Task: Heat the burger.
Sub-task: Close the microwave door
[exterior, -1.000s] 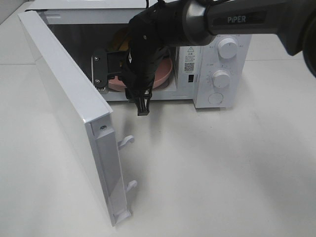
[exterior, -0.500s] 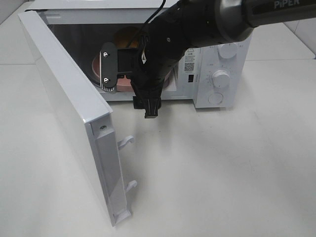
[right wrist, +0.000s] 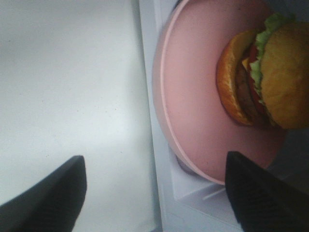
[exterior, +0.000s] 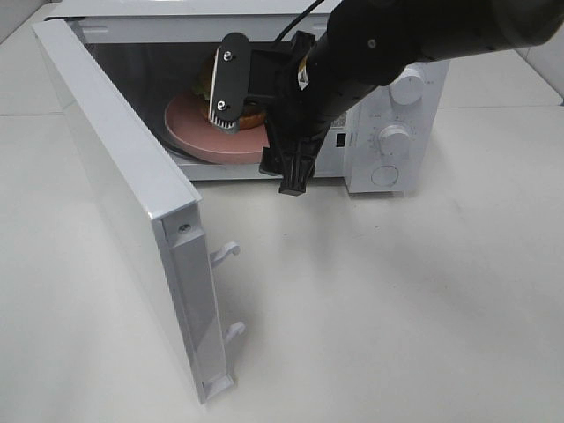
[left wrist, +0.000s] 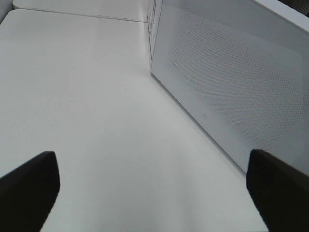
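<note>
Seeing burger (right wrist: 263, 77) on pink plate (right wrist: 193, 96) inside microwave (exterior: 388, 132), door (exterior: 115, 194) swung wide. Reading right gripper (right wrist: 154, 159) as spread wide and empty, just outside the cavity, facing the plate's near rim. Reading left gripper (left wrist: 150, 159) as spread wide too, empty, over table (left wrist: 87, 96) beside the door's outer face.

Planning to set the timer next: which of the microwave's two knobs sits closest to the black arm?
The upper knob, right at the arm's edge; the lower knob sits further down the panel.
</note>
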Controlling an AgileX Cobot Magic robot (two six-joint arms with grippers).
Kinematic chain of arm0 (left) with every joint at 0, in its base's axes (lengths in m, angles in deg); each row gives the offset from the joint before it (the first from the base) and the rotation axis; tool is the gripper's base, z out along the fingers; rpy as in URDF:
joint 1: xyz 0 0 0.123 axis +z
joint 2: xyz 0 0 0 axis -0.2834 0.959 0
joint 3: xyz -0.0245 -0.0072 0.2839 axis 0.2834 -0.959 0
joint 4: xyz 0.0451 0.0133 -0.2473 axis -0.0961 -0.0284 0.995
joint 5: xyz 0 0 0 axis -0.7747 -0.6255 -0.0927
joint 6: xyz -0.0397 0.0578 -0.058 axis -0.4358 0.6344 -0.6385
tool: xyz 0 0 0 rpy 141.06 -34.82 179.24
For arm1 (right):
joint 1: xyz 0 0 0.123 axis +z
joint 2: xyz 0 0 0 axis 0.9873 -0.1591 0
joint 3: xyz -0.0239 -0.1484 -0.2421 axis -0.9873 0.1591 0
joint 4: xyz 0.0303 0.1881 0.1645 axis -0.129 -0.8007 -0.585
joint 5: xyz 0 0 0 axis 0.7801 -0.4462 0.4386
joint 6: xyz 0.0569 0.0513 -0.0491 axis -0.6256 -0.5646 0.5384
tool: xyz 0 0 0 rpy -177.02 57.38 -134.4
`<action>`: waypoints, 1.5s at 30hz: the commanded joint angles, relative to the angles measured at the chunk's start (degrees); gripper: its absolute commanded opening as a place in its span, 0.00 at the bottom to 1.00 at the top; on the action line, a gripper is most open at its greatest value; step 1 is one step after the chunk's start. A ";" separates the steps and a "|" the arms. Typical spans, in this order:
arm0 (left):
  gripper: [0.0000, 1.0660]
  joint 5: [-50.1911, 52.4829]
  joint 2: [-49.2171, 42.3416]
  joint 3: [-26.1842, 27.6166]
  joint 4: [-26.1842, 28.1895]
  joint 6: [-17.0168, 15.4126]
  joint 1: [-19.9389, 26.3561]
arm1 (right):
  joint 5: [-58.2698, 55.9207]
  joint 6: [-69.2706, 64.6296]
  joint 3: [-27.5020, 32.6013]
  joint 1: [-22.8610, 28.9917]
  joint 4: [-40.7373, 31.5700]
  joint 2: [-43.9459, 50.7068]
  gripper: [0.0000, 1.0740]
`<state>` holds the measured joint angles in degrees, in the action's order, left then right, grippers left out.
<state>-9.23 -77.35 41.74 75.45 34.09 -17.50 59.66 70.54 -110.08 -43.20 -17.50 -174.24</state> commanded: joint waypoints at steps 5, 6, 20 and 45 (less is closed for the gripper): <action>0.92 0.57 -0.97 0.00 0.11 -0.29 0.00 | -1.26 -13.69 3.95 -0.97 -0.17 7.51 0.72; 0.92 0.57 -0.97 0.00 0.11 -0.29 0.00 | -1.26 -13.69 3.95 -0.97 -0.17 7.51 0.72; 0.92 0.57 -0.97 0.00 0.11 -0.29 0.00 | -13.64 -32.54 13.98 -0.97 -0.52 22.92 0.79; 0.92 0.57 -0.97 0.00 0.11 -0.29 0.00 | -44.35 -44.12 18.79 -0.80 -8.02 50.94 0.71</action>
<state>-9.23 -77.35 41.74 75.45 34.09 -17.50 16.06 27.91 -92.49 -44.01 -25.23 -126.63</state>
